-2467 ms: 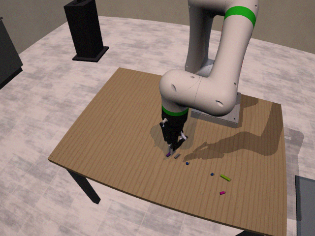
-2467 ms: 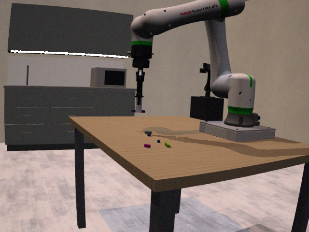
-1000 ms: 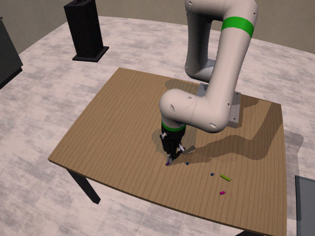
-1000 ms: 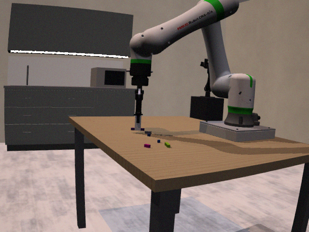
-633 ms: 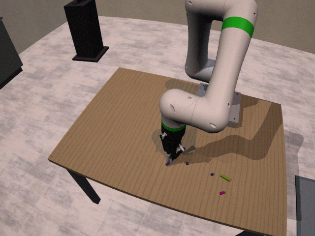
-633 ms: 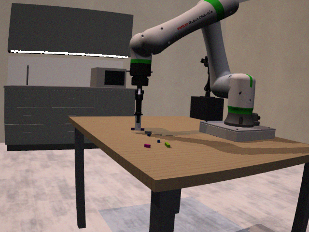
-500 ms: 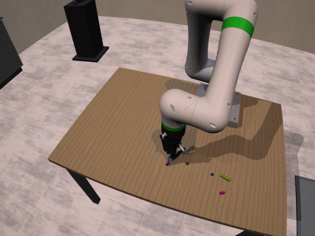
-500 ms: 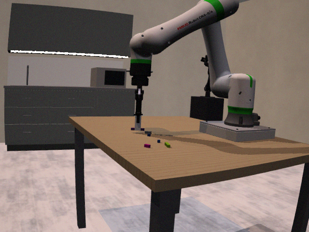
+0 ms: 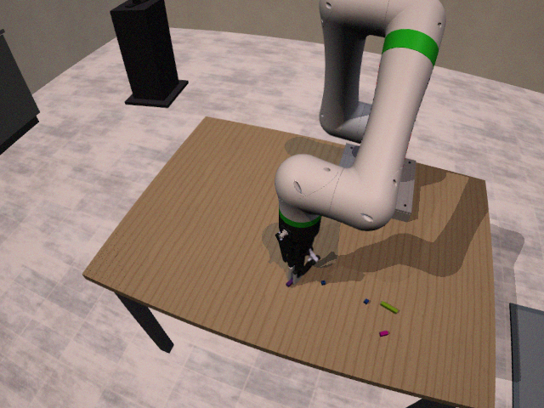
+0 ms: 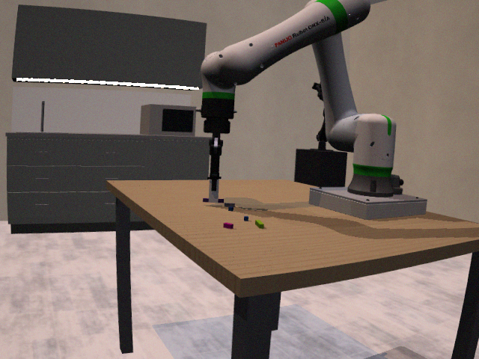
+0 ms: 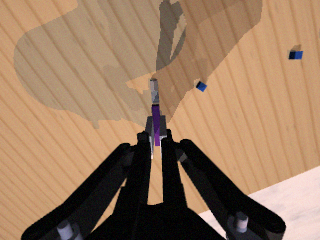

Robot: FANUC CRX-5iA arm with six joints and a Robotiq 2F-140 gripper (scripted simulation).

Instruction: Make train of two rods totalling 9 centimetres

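Observation:
My gripper [image 9: 295, 274] is shut on the purple rod [image 9: 289, 283] and holds it down at the table near its middle front. In the wrist view the purple rod [image 11: 156, 125] sticks out ahead of my fingertips. It points straight at a grey rod [image 11: 154, 91] lying flat on the table. The two ends are very close, and I cannot tell whether they touch. In the exterior view the purple rod [image 10: 207, 200] shows level below my fingers [image 10: 213, 191], at the table surface.
Two blue cubes [image 9: 323, 282] [image 9: 365, 301] lie to the right of my gripper. A lime rod [image 9: 389, 307] and a magenta rod [image 9: 383, 333] lie further right, towards the front edge. The robot base [image 9: 402, 189] stands at the back right.

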